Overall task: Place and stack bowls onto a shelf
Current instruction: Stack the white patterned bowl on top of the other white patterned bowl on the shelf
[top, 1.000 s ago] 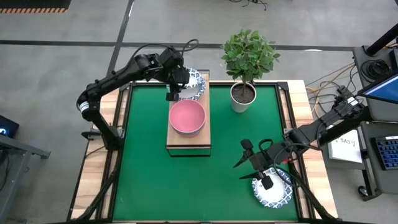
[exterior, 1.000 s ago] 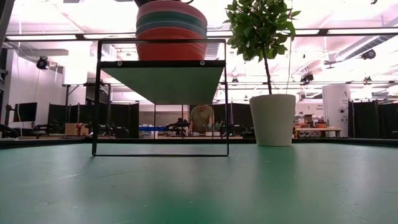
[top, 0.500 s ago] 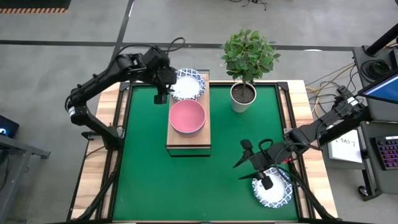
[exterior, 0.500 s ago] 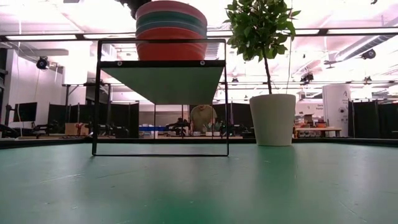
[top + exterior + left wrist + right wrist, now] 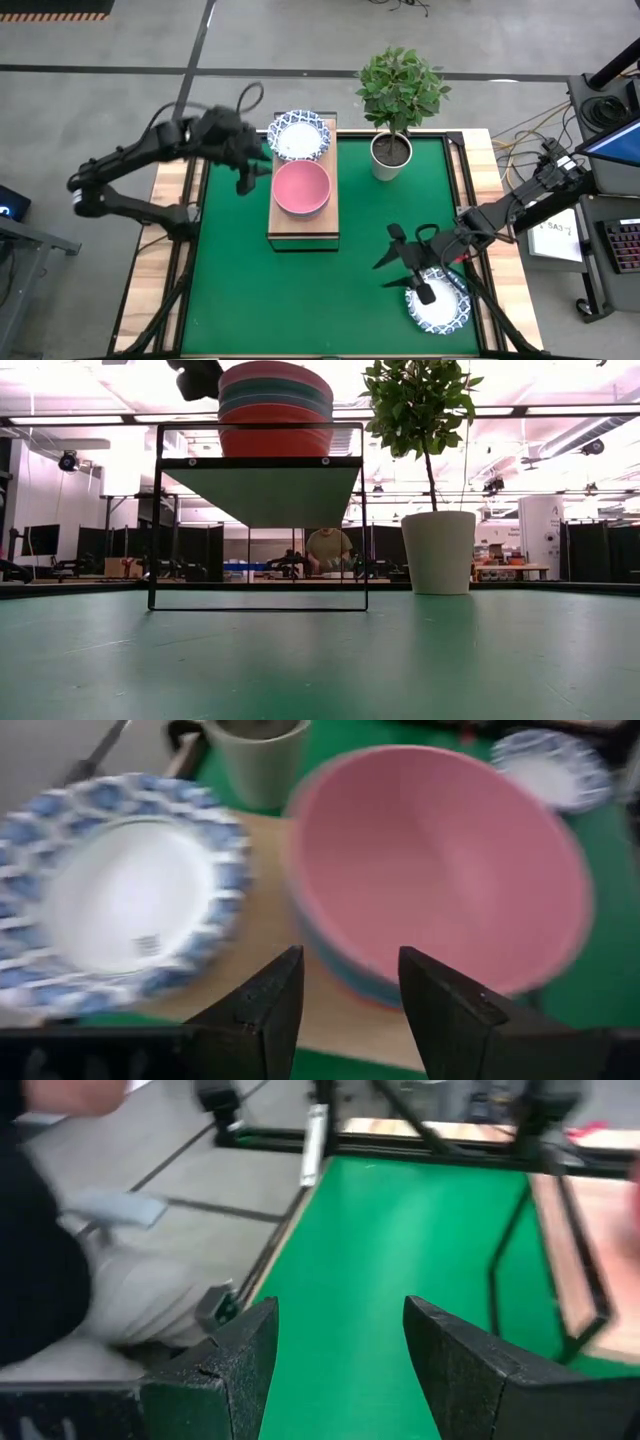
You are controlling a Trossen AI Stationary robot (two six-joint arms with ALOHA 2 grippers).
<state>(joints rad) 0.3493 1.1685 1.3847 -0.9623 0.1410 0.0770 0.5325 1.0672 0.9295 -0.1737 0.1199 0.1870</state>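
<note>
The shelf (image 5: 303, 228) stands on the green mat. A white bowl with a blue patterned rim (image 5: 298, 136) rests on the shelf's far end. Beside it sits a stack of bowls with the pink bowl (image 5: 302, 187) on top; the low view shows the stack (image 5: 275, 405) as pink, grey-green, blue and red. My left gripper (image 5: 245, 172) is open and hangs left of the shelf, apart from both; its wrist view shows the patterned bowl (image 5: 120, 895) and the pink bowl (image 5: 440, 860) ahead. My right gripper (image 5: 405, 270) is open, at another patterned bowl (image 5: 440, 305) on the mat's near right corner.
A white pot with a green plant (image 5: 391, 152) stands on the mat just right of the shelf's far end. Bare green mat (image 5: 240, 290) lies left of and nearer than the shelf. A person (image 5: 326, 548) shows far behind the table in the low view.
My left gripper has drawn back from the patterned bowl at the shelf's far end, moving toward the table's left edge and a little nearer. The bowl has stayed on the shelf, now fully uncovered.
</note>
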